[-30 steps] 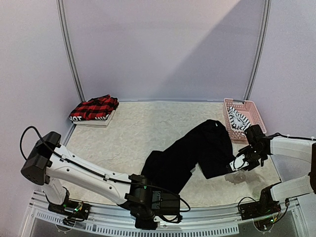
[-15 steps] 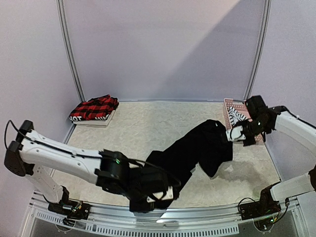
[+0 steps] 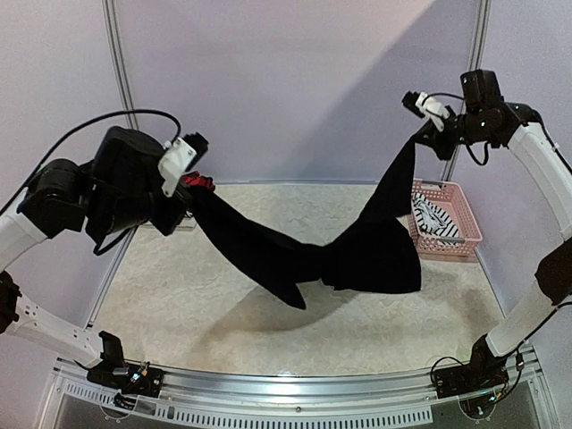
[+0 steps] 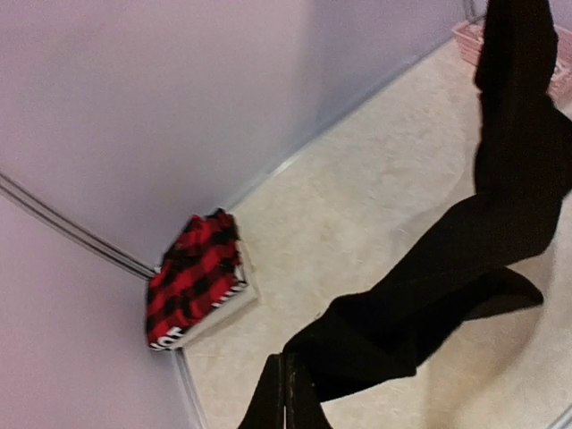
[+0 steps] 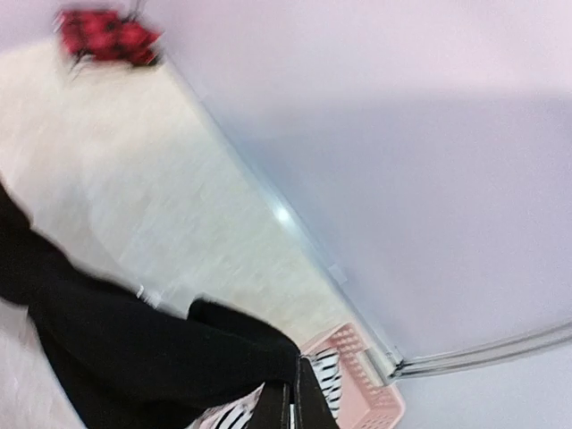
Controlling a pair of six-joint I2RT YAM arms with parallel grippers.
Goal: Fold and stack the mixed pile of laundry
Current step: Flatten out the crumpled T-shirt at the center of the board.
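White arm links (image 3: pixel 547 165), bulky black joints (image 3: pixel 54 192) — thin black cables (image 3: pixel 125 113) looping.

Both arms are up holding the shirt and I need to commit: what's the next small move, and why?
Probably draw the arms a little further apart. The black T-shirt hangs clamped between the left gripper and right gripper, but it sags in a bunched rope above the table, too rumpled to lay flat.

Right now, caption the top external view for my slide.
The left arm and right arm hold the black T-shirt stretched in mid-air over the table; striped top in pink basket.
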